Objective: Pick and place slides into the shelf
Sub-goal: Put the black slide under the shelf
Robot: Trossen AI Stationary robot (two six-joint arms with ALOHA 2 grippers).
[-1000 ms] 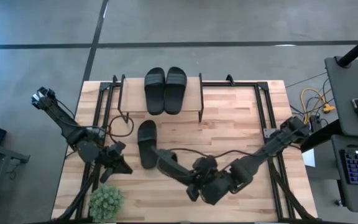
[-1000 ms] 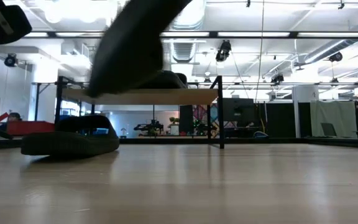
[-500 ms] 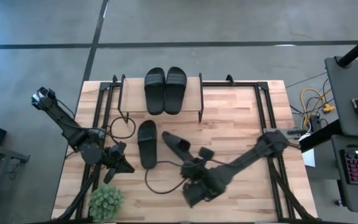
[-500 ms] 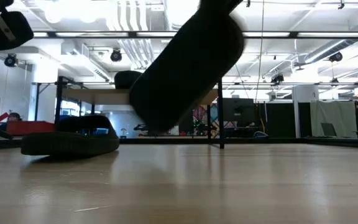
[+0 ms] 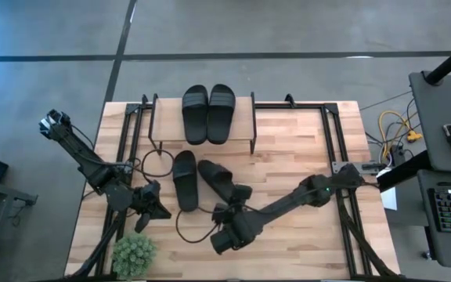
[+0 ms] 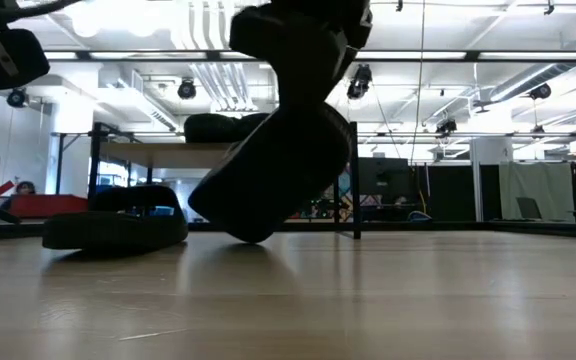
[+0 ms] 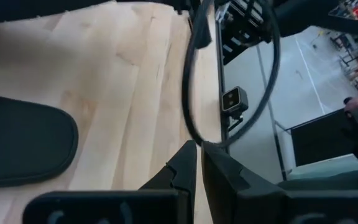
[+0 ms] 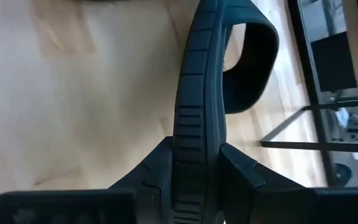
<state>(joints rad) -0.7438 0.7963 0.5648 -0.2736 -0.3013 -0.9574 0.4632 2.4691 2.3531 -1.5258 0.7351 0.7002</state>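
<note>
Nearest you, your right gripper (image 8: pixel 194 171) pinches the ribbed rubber sole edge of a black slide (image 5: pixel 216 178), tilted, toe on the wood table (image 5: pixel 304 149). Left gripper (image 7: pixel 197 163) rests pinched shut, empty. Another slide (image 5: pixel 184 180) lies flat alongside; two more (image 5: pixel 208 113) top the metal-legged shelf (image 5: pixel 254 125).

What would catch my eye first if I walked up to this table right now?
Probably the right gripper near the table's middle, pinching a black rubber slide sandal on edge, its toe touching down beside another black sandal lying flat. Behind them, two more black sandals sit paired on the small light-wood shelf with thin black legs. The left gripper waits shut near a green potted plant.
</note>
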